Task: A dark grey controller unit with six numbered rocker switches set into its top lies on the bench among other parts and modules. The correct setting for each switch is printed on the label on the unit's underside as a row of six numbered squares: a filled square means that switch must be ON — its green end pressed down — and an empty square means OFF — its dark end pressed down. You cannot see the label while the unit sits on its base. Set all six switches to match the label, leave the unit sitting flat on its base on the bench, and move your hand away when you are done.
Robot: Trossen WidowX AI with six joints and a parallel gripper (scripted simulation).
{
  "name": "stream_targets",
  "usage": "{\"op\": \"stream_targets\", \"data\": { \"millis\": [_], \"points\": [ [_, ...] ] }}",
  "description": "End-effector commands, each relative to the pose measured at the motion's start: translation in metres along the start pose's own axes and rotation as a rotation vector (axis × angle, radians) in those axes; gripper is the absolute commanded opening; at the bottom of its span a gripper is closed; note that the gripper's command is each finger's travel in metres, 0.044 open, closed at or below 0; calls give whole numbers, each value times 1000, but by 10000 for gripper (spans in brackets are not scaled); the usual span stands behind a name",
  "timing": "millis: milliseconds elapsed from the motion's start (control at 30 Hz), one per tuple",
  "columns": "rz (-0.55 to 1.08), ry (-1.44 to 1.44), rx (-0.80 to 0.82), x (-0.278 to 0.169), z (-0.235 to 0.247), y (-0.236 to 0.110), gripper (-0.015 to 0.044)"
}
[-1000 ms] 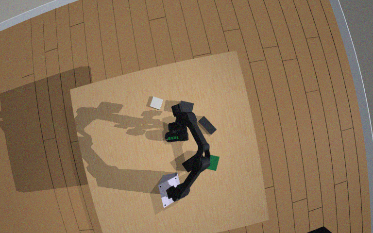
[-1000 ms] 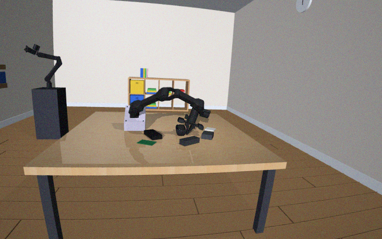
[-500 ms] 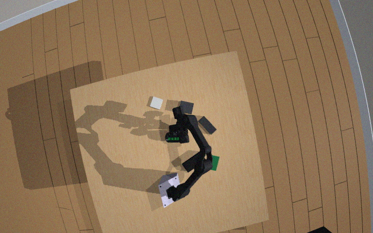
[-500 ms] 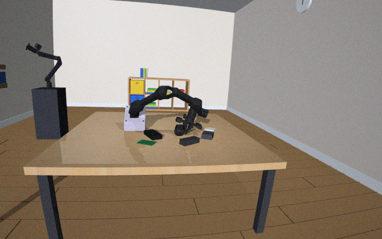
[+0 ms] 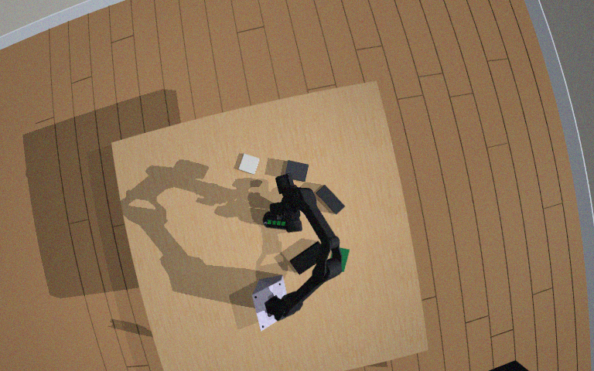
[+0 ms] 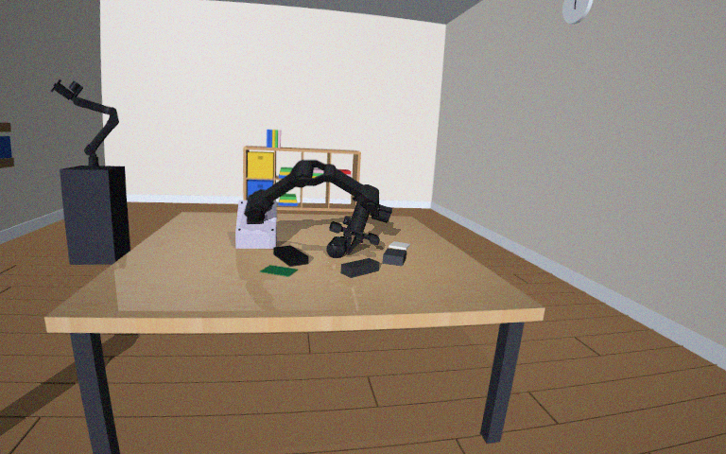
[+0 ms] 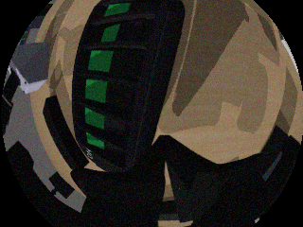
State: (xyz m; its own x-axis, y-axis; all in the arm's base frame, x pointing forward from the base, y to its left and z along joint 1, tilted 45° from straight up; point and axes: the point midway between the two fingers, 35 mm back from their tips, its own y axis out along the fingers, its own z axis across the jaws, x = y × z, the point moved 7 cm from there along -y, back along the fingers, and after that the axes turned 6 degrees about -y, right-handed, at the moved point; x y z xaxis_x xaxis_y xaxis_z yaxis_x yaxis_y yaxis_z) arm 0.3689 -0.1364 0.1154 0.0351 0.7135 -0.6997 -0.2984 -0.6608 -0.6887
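Note:
The dark grey controller unit [image 6: 337,248] [image 7: 129,76] lies near the middle of the bench [image 5: 183,244] [image 6: 187,288]. In the wrist view its top faces the camera and a row of green switch ends [image 7: 97,90] runs along its left side. The same green row [image 5: 275,222] shows in the overhead view. My gripper [image 5: 288,209] [image 6: 350,239] [image 7: 163,139] is shut and empty. It hangs just over the unit's right edge. I cannot tell whether the fingertips touch it. The label is hidden.
A white square [image 5: 249,163] [image 6: 399,245] and a grey block [image 5: 297,170] [image 6: 394,257] lie beyond the unit. A dark bar [image 5: 329,199] [image 6: 360,267], a dark block [image 5: 305,257] [image 6: 290,255] and a green board [image 5: 343,259] [image 6: 279,270] lie nearby. The arm's base [image 5: 267,304] [image 6: 255,235] stands behind.

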Motion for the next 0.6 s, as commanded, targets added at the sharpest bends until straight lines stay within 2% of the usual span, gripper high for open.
{"op": "stream_targets", "data": {
  "millis": [0,567],
  "points": [
    [-6,-18,21,2,8,7,0],
    [-6,-18,22,5,25,12,0]
  ]
}}
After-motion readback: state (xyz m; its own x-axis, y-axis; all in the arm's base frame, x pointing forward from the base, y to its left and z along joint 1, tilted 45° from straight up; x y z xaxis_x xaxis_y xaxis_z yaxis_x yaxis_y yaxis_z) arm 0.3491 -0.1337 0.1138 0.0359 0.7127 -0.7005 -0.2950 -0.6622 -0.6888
